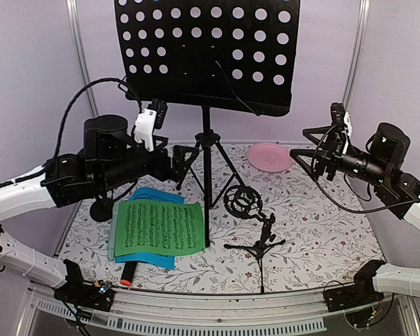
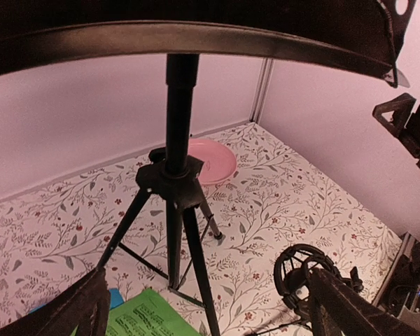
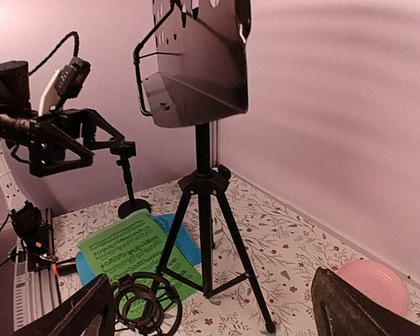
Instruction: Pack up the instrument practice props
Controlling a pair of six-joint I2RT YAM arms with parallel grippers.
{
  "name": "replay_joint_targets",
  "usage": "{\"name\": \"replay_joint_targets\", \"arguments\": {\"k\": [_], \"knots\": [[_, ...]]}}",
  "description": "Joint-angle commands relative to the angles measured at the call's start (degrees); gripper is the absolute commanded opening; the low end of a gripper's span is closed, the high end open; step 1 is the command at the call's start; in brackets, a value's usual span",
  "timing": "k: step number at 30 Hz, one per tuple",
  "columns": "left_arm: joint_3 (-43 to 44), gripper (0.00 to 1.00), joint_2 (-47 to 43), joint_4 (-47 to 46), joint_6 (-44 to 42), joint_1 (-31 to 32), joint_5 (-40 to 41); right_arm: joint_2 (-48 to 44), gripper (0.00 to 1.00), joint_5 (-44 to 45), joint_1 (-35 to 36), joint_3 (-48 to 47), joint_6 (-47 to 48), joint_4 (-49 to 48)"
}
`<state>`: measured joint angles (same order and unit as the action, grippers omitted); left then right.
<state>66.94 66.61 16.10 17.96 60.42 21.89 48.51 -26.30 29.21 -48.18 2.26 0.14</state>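
The left pincer and right pincer are gaping apart while the pink plate is sitting right of centre on the desk.

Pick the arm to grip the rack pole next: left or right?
Left, probably. The left gripper is open close beside the rack pole, which sits centred in its wrist view; the right gripper, open too, hangs farther off.

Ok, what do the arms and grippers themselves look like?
Both the left arm and right arm have white lower links and black cylindrical joints. Black cables loop over each wrist. The left wrist carries a white camera bracket. Jaws are black.
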Motion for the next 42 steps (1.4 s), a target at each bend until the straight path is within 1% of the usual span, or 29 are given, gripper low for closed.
{"name": "replay_joint_targets", "arguments": {"k": [1,5,8,12,18,21,22,23,25,26,27,28,29,30,31,32,33,35,36,37,39,42], "knots": [[-2.69,0.99,5.44,-22.96,-11.52,1.02,4.87,0.21,0.99,-5.49,0.23,-2.63,-7.04,-2.78],[0.68,0.99,12.71,-29.04,-14.31,0.59,4.88,-1.32,0.99,-3.69,0.23,-2.76,-10.97,-4.05],[4.51,0.97,18.27,-31.08,-14.68,-0.53,7.82,-2.72,0.99,-2.28,0.23,-1.29,-13.12,-5.19],[8.63,0.89,22.98,-32.35,-13.02,-2.65,10.15,-3.92,0.99,-0.83,0.23,-0.36,-13.98,-4.58],[11.18,0.78,25.71,-32.01,-12.78,-4.39,11.58,-6.05,0.99,1.39,0.23,1.56,-14.56,-4.64],[12.66,0.69,27.48,-31.92,-12.97,-5.41,11.47,-6.54,0.99,1.76,0.25,2.30,-14.61,-5.17],[13.18,0.60,27.98,-31.76,-13.10,-5.59,11.16,-6.49,0.99,1.78,0.23,2.24,-14.58,-5.00],[13.48,0.49,28.37,-31.76,-13.26,-5.70,10.78,-6.46,0.99,1.83,0.23,2.03,-14.40,-4.76],[14.35,0.36,29.52,-31.34,-12.43,-6.16,10.47,-6.38,0.99,2.04,0.23,1.79,-14.16,-4.46],[15.05,0.33,30.43,-30.34,-11.17,-6.58,10.30,-6.35,0.99,2.09,0.23,1.83,-13.92,-4.40],[15.80,0.33,31.29,-28.35,-9.20,-6.97,10.40,-6.33,0.99,2.17,0.23,1.97,-13.72,-4.45],[16.22,0.37,32.13,-27.22,-8.22,-7.18,10.63,-6.28,0.99,2.22,0.23,1.99,-13.48,-4.46],[16.32,0.46,32.70,-25.99,-7.40,-7.13,10.76,-6.24,0.99,2.29,0.24,2.00,-13.31,-4.34],[16.23,0.57,32.86,-24.65,-6.28,-7.11,10.50,-6.21,0.99,2.42,0.25,1.99,-13.06,-4.03],[15.47,0.60,32.79,-23.39,-4.44,-6.96,10.01,-6.18,0.99,2.49,0.26,1.88,-12.99,-3.62],[14.75,0.59,32.52,-22.62,-2.75,-6.84,9.19,-6.25,0.99,2.68,0.28,1.93,-12.99,-3.31],[12.80,0.56,32.02,-22.20,-1.40,-6.63,8.96,-6.33,0.99,2.97,0.29,2.06,-12.99,-3.09],[9.72,0.41,31.14,-22.04,0.61,-6.30,9.08,-6.53,0.99,3.34,0.24,2.60,-12.98,-3.31],[8.62,0.34,30.80,-21.85,1.14,-6.28,9.54,-6.53,0.99,3.53,0.28,2.84,-13.06,-3.43],[7.81,0.30,30.77,-21.93,1.15,-6.28,9.68,-6.54,0.99,3.62,0.26,3.00,-13.11,-3.65],[7.74,0.29,31.10,-21.82,-0.38,-6.37,10.00,-6.40,0.99,3.66,0.23,3.27,-13.08,-4.09],[9.87,0.29,32.17,-19.69,-2.34,-6.37,10.72,-5.76,0.99,3.31,0.23,3.11,-12.67,-4.52]]}}
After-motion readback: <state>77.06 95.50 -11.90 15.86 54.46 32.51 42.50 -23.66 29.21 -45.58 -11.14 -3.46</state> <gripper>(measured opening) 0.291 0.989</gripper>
